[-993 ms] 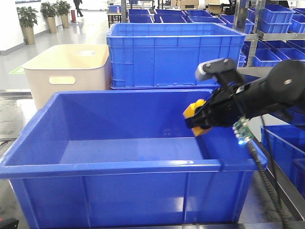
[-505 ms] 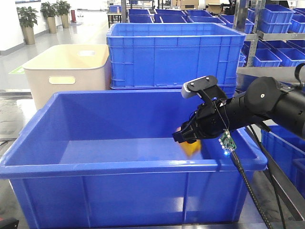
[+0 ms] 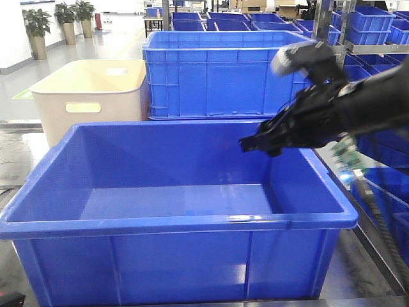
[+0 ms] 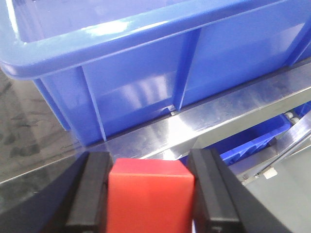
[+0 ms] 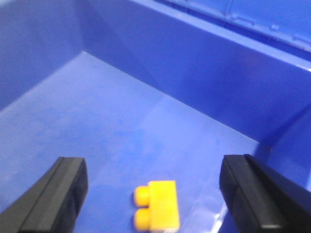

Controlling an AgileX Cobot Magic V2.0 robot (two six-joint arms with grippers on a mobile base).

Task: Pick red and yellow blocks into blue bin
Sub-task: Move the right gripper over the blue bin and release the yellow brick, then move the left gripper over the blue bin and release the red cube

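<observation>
Right wrist-mounted: right gripper (image 5: 153, 162) is gaping above studded yellow brick (image 5: 156, 210) lying in blue plastic bin (image 5: 194, 63); left wrist-mounted: left gripper (image 4: 148, 167) is clamping red cube (image 4: 150, 204), seemingly awaiting lifting into it.

No text, label, brand, number or sign can be read in any of the views. The small green circuit board (image 3: 346, 152) hanging from the arm at about 3 o'clock in the front view may carry markings, but it is too blurred and too small to tell.
</observation>
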